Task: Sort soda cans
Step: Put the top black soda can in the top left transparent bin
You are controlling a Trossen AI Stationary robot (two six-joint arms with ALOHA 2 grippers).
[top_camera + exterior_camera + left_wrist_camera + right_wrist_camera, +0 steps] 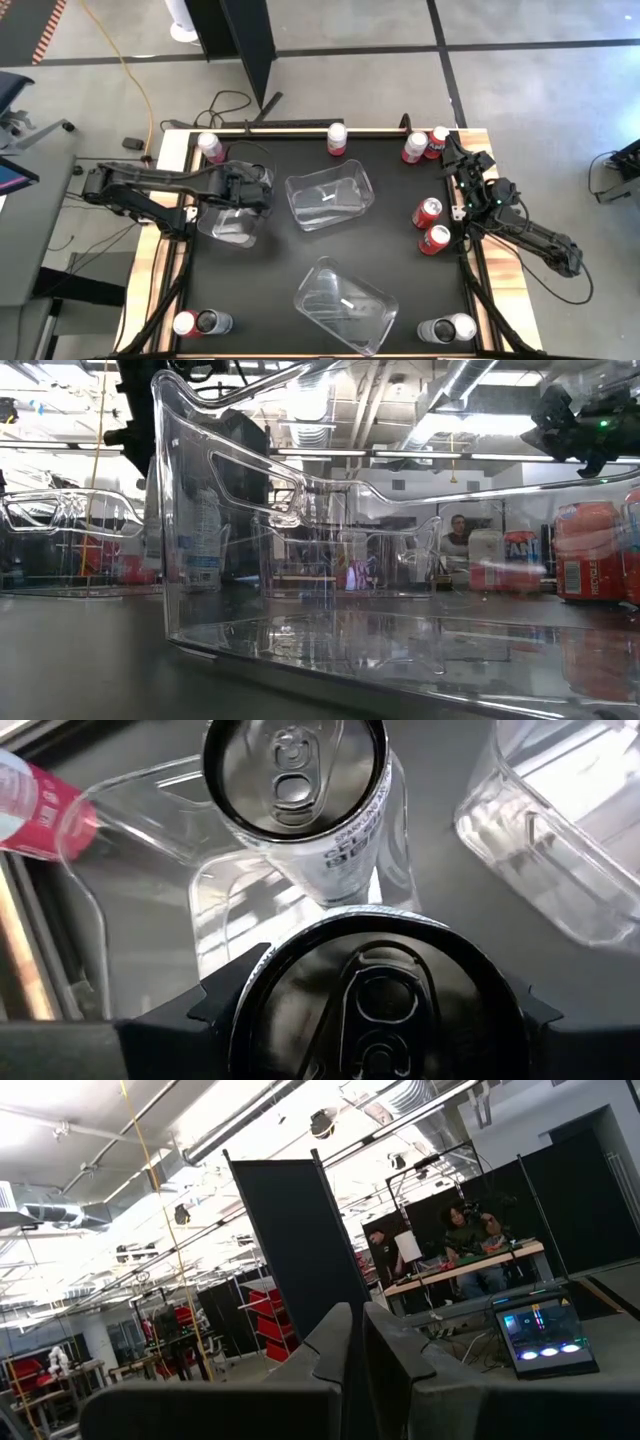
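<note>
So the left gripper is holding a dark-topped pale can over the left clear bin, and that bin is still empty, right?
Not quite. The left gripper does hold a dark-topped pale can over the left clear bin, but the bin is not empty: the left wrist view shows a silver can already standing inside it.

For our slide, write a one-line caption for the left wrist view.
Left end effector grips a dark-topped pale can over a clear bin already holding a silver can.

Industrial lab: exposed ceiling ducts [250,1120], black partition panels [290,1250], workbenches [460,1275].
</note>
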